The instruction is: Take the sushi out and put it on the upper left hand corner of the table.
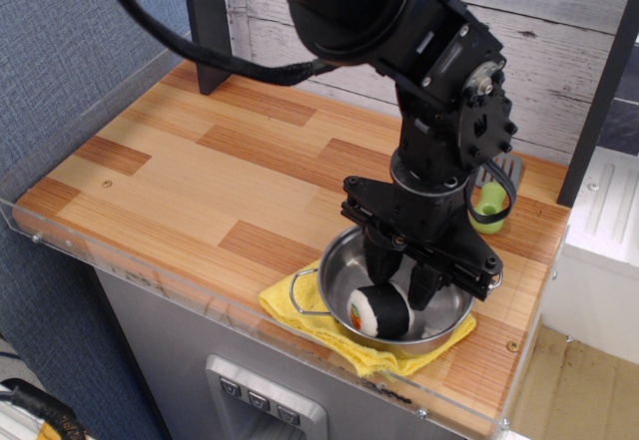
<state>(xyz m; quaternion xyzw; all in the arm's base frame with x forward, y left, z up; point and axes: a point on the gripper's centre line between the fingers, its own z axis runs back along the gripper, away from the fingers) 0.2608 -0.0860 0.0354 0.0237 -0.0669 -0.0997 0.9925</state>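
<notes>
The sushi (380,310) lies on its side in a steel pot (326,272) at the front right of the table (180,176), its orange and green end facing front left. My gripper (404,278) reaches down into the pot just behind and above the sushi. Its two dark fingers (383,258) stand a little apart at the roll's back end, and I see no firm grip. The table's upper left corner lies bare beside a black post (205,31).
The pot stands on a yellow cloth (300,312) near the front acrylic rim (200,295). A green-handled spatula (488,209) lies at the right edge, behind the arm. A white plank wall runs along the back.
</notes>
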